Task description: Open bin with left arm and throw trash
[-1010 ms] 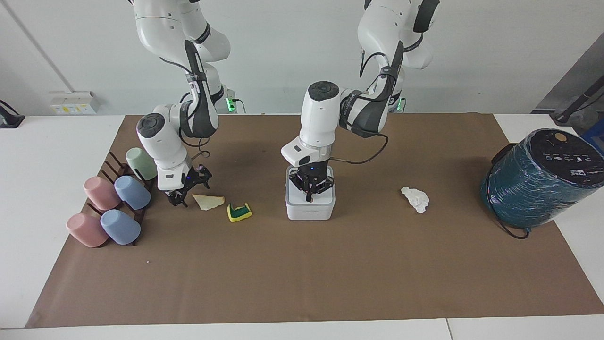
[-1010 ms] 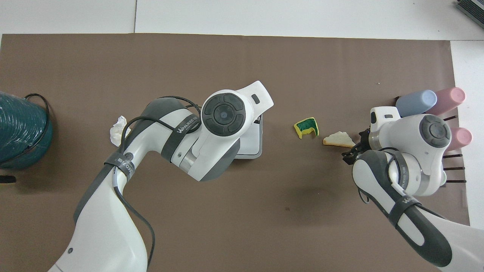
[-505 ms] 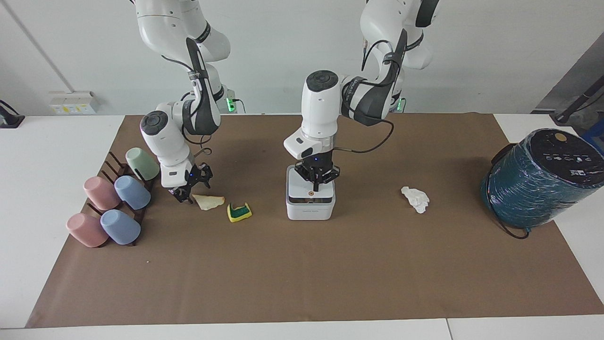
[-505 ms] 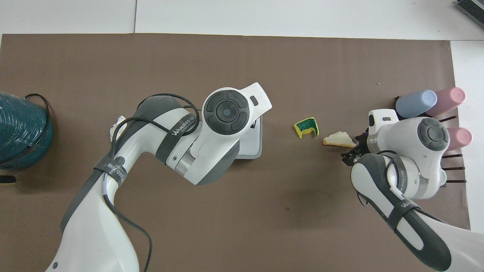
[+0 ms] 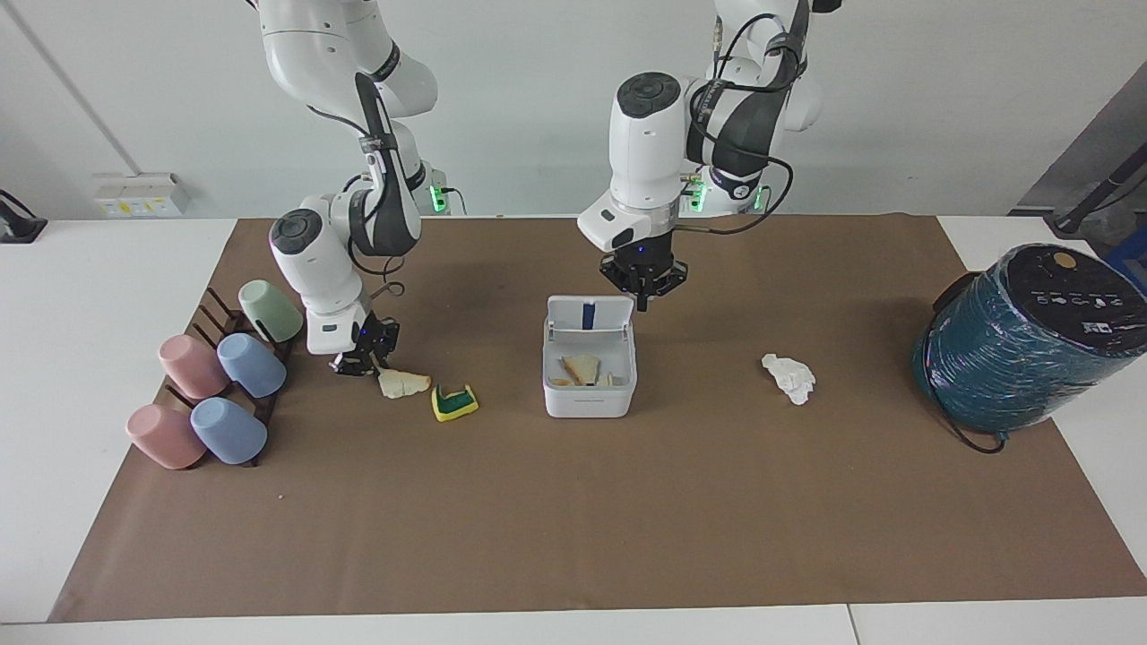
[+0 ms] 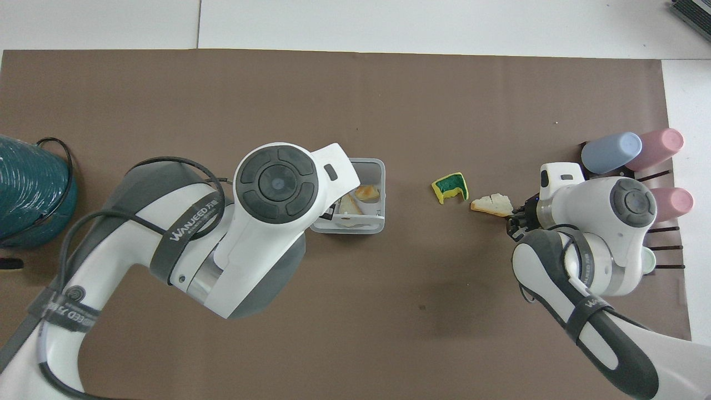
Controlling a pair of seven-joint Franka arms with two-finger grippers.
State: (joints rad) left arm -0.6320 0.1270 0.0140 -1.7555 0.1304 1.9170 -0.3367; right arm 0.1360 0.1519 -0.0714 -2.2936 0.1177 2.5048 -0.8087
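White table [image 5: 107, 296], brown mat [image 5: 627, 502], plain white wall [image 5: 538, 107].

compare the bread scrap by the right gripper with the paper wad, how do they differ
The bread scrap is beige and flat; the paper wad is white and crumpled. The bread scrap lies at the right gripper, which is closing on its edge; nothing is near the paper wad. Both lie outside the open bin.

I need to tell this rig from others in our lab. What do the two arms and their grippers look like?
Both arms are glossy white, rounded multi-jointed shells with dark grey joint sections and round dark grey end caps. Black cables run along each, strapped by bands printed with white lettering. The left gripper and right gripper are small, black and two-fingered, each below a white wrist block. Green lights glow at the bases.
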